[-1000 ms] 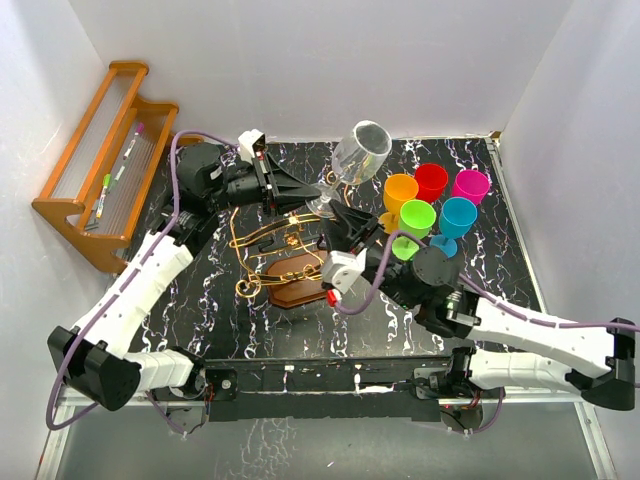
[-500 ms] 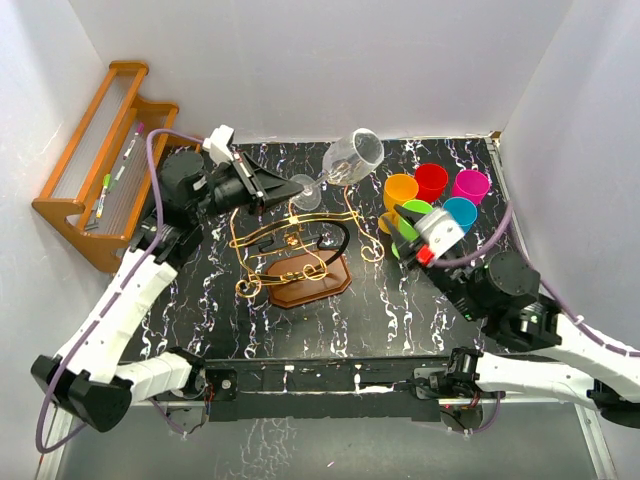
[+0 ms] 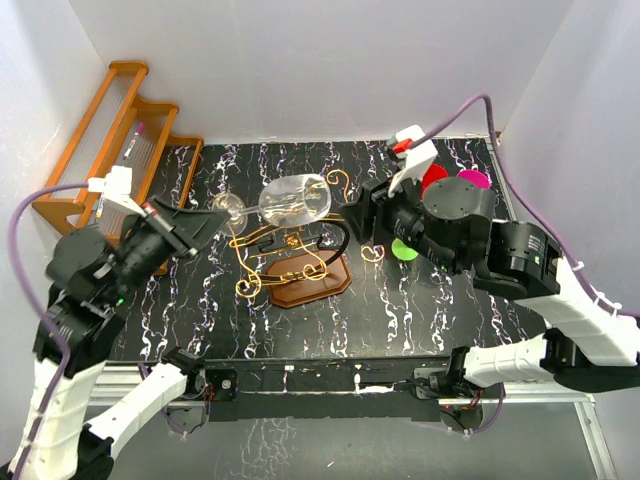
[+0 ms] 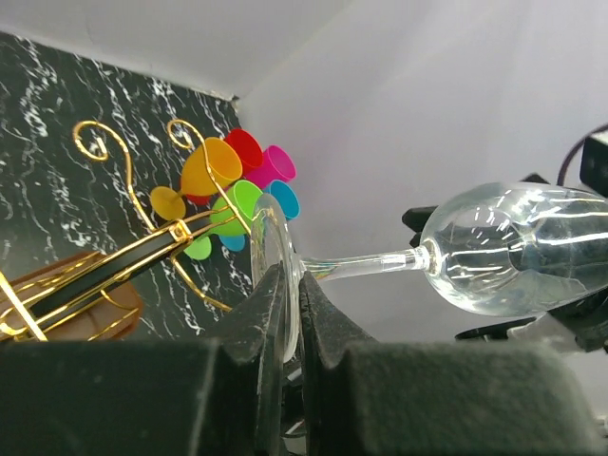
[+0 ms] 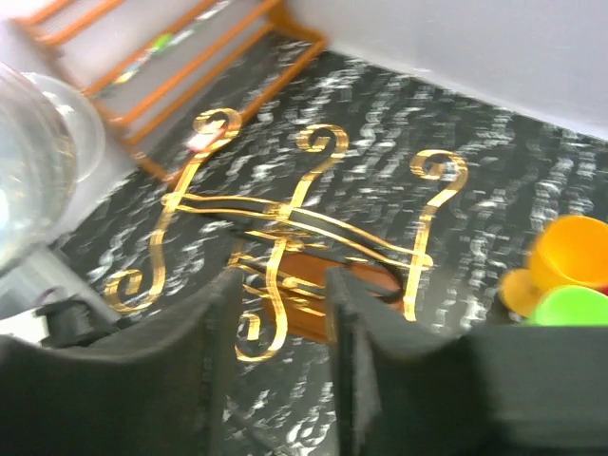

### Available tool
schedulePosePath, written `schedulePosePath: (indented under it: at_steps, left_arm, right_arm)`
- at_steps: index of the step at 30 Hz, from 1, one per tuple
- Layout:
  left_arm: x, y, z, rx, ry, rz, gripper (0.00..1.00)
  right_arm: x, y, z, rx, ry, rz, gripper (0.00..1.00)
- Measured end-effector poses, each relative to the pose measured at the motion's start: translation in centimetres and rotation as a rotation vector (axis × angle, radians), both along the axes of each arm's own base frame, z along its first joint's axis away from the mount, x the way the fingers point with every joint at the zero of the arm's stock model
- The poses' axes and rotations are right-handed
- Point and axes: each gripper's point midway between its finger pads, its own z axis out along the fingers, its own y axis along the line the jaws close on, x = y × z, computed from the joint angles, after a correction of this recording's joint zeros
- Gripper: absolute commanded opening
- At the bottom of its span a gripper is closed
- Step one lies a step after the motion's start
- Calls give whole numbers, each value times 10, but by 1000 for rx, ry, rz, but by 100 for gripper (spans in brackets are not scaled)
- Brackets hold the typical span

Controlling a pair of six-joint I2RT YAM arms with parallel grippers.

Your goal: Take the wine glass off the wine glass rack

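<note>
**Lifting-clear step, glass in the left arm's keeping.** Clamping the left gripper shut on the round foot of the wine glass, with the foot edge-on between the two dark fingers; carrying the glass on its side, stem running straight out ahead of the fingertips and bowl furthest from them, in open air; showing no touch between glass and wire in the left wrist view.

Lying just below and beside this gripper's fingertips, the wine glass rack, its gold scrolls and black loop bare of any glass; standing beyond the rack, a cluster of coloured cups.

Hovering on the far side of the rack, the right gripper, jaws spread with nothing between them, looking down past its own fingertips onto the gold scrolls and the wooden base.

Judging the removal itself as all but done; calling next, most likely, for keeping the glass on its side above the rack and letting the right gripper close on it before the left one opens.
</note>
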Motion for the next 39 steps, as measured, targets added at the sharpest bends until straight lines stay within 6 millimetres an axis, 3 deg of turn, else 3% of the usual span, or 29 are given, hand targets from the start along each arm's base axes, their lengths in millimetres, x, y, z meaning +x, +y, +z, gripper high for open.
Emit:
schedulePosePath:
  at_steps: [4, 9, 13, 22, 30, 31, 33, 34, 35, 37, 39]
  left_arm:
    - [-24, 22, 11, 29, -56, 51, 0]
    - [-31, 34, 7, 72, -53, 83, 0]
    - [-31, 39, -3, 116, -28, 103, 0]
    - [-33, 42, -9, 150, -18, 109, 0]
    - [-35, 41, -8, 152, -24, 94, 0]
    - [-36, 41, -8, 155, -26, 91, 0]
    - [-37, 39, -8, 158, -28, 81, 0]
    - [-38, 39, -8, 158, -29, 73, 0]
    - [-38, 38, -8, 160, -30, 71, 0]
    - [-38, 39, -11, 167, -24, 75, 19]
    - [-37, 41, -12, 168, -18, 87, 29]
  right_arm:
    - [-20, 30, 25, 101, 53, 156, 54]
    - [-38, 26, 62, 215, 40, 241, 53]
    - [-47, 23, 70, 252, 33, 279, 53]
    - [-59, 44, 68, 266, 44, 390, 53]
    - [-45, 84, 36, 172, 90, 401, 53]
    - [-45, 88, 33, 165, 95, 405, 50]
    - [-44, 95, 29, 155, 104, 418, 17]
    - [-44, 99, 27, 149, 107, 427, 9]
    - [-45, 102, 25, 145, 112, 437, 8]
    - [-40, 106, 23, 142, 114, 423, 8]
    - [-37, 107, 23, 143, 116, 418, 8]
